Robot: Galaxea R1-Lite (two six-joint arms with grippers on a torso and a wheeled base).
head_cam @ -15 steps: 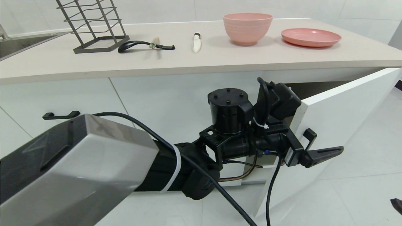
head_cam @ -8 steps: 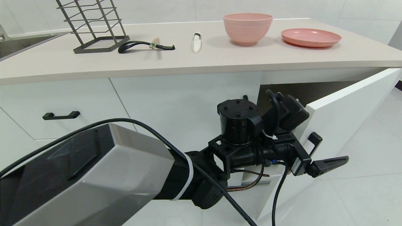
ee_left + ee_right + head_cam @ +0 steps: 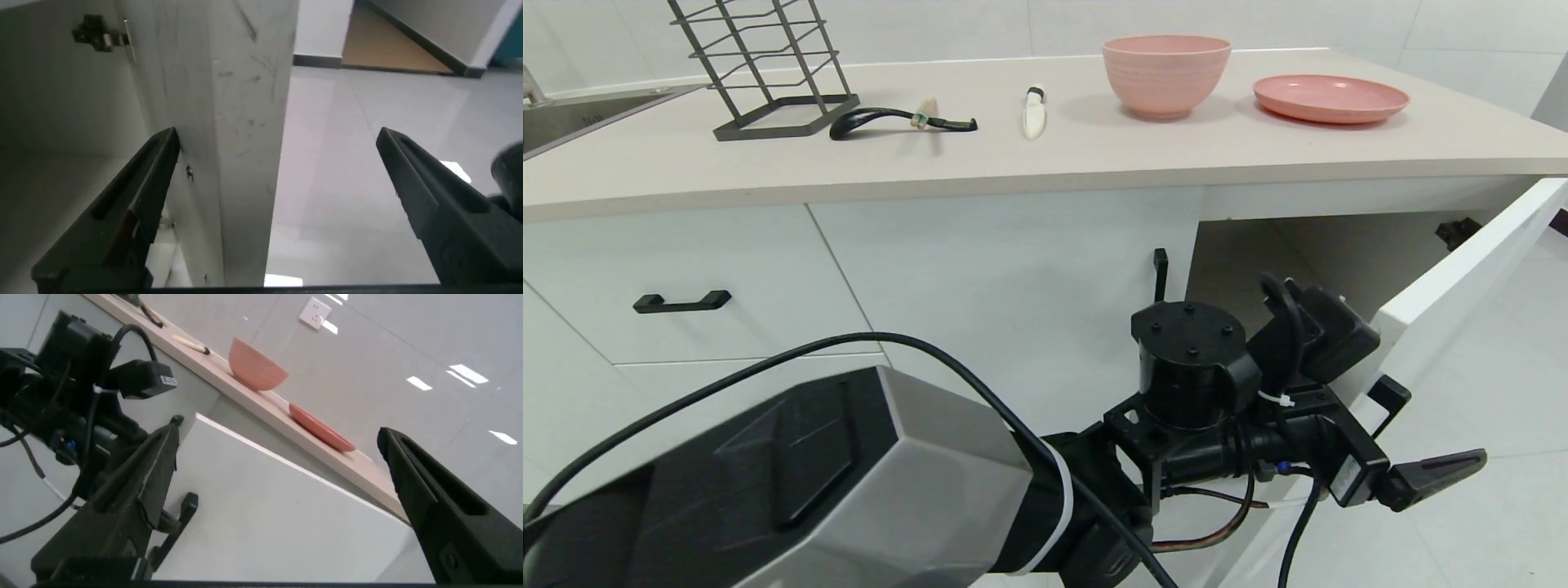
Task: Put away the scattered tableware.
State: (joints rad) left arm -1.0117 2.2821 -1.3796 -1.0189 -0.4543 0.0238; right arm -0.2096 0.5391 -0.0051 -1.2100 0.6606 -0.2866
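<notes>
between left gripper [image 3: 278, 137] jaws: cabinet door [image 3: 249, 98] edge; bowl [image 3: 1166, 72] well apart

Refs off left gripper [image 3: 276, 140]: beige countertop [image 3: 1094, 155] well above and beyond it. Steel sink [image 3: 580, 114] far off to its left, set in the counter's end. Black drawer handle [image 3: 682, 301] higher, well left. Short vertical black handle [image 3: 1161, 263] to the left and somewhat above. Glossy white floor tiles [image 3: 1519, 531] below and right. Wall socket [image 3: 315, 314] far up behind the counter.

You're getting bright, even overhead light; the bowl [image 3: 1166, 73] is throwing only a soft shadow to its left.
</notes>
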